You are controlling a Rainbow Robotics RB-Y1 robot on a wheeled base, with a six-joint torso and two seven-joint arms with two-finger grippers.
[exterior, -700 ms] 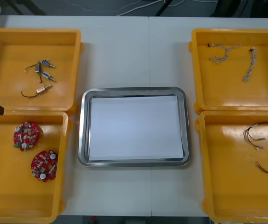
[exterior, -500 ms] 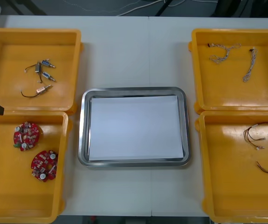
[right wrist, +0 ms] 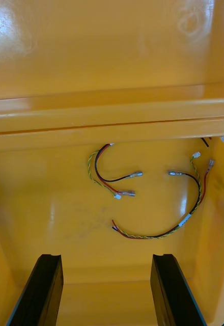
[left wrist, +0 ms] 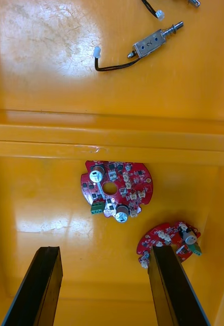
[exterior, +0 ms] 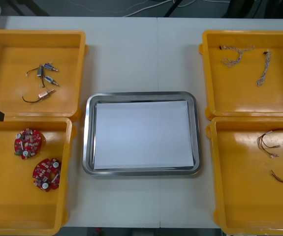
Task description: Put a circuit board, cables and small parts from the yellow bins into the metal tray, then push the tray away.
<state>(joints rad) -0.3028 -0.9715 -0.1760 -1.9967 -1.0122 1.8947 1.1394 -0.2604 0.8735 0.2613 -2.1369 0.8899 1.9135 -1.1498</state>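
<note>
Two circuit boards beyond left claw

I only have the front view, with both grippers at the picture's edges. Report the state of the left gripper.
Observer: The left gripper is open and holds nothing.
Operator: Say what it faces.
Observer: One circuit board lies straight ahead of it. A second circuit board lies closer, off to one side.
Operator: Now the right.
Observer: The right gripper is open too, and hangs above the red and yellow cables.
</note>
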